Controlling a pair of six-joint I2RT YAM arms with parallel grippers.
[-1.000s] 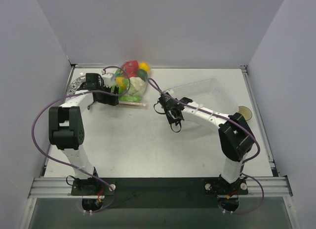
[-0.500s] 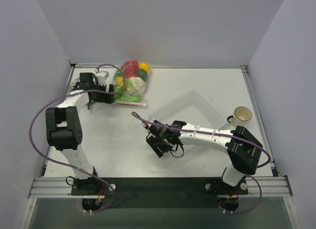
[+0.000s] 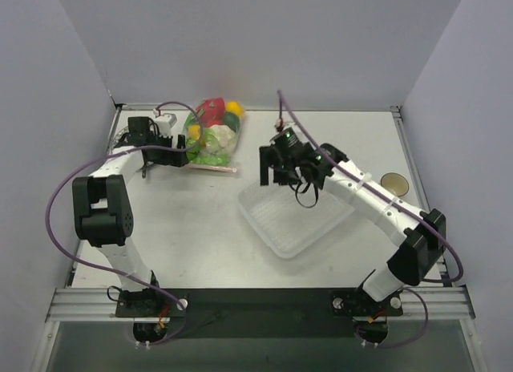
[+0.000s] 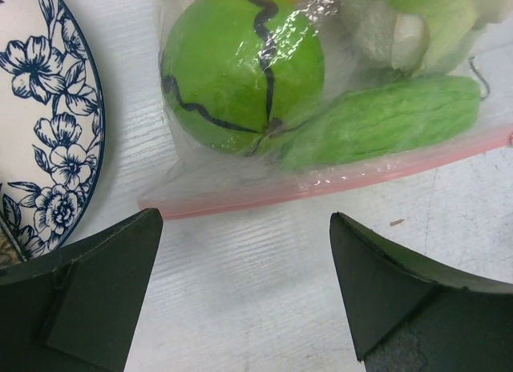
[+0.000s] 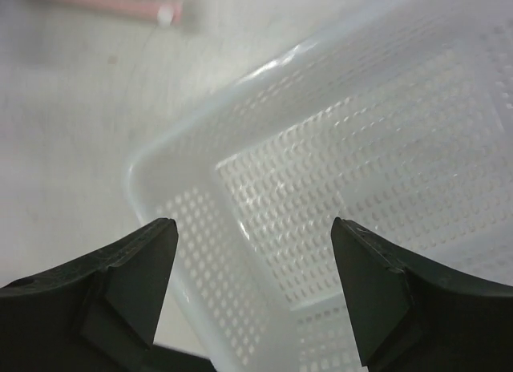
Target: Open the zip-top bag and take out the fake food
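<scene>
Fingers of the left gripper point(image 4: 244, 221) stand spread and empty, just short of the bag's point(image 4: 200, 167) pink zip strip point(image 4: 337, 178). The strip looks sealed and lies on the table point(image 4: 264, 300) beside a plate point(image 4: 48, 131), with the food point(image 4: 240, 67) inside. The right gripper point(image 5: 254, 224) hangs spread over the tray point(image 5: 172, 151), holding nothing. Opening is not yet begun. Next, I judge, each gripper must pinch one lip of the strip and pull.
</scene>
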